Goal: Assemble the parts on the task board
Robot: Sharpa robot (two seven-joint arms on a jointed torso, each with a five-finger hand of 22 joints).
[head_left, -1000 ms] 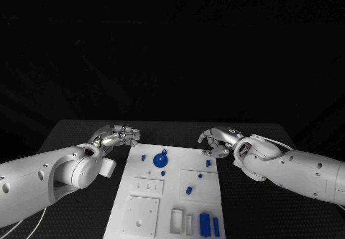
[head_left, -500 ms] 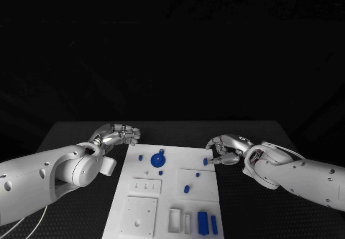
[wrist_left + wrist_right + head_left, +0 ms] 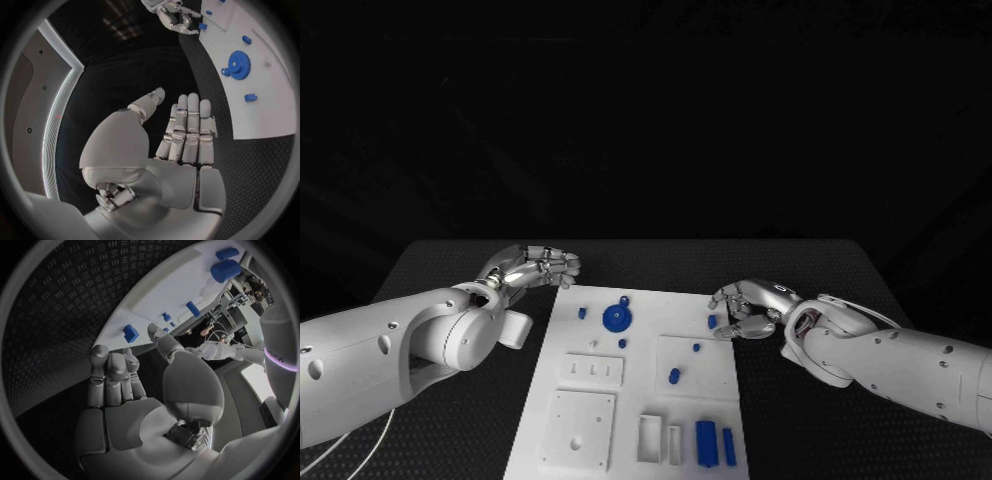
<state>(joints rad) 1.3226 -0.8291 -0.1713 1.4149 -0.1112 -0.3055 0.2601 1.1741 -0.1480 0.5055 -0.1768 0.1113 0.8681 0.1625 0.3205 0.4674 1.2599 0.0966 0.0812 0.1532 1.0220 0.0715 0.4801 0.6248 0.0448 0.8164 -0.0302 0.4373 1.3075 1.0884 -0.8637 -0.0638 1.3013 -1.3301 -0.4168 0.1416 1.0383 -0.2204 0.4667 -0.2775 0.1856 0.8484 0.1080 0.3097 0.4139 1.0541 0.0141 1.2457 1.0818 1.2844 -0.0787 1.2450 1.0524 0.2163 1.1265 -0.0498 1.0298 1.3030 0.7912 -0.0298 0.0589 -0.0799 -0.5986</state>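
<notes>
At task board (image 3: 574, 420) right edge, small blue part (image 3: 713, 322) just beside right hand (image 3: 747, 309) fingers, spread, empty; left hand (image 3: 531, 266) open.

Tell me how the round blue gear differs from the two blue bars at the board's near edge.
The blue gear is round and toothed; the blue bars are long and straight. The gear lies at the task board's far end, the bars at its near edge. The gear is single, the bars paired. Both are blue.

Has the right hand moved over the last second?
Yes. The right hand has come nearer the robot along the task board's right edge, and its fingers now sit beside the small blue part there.
</notes>
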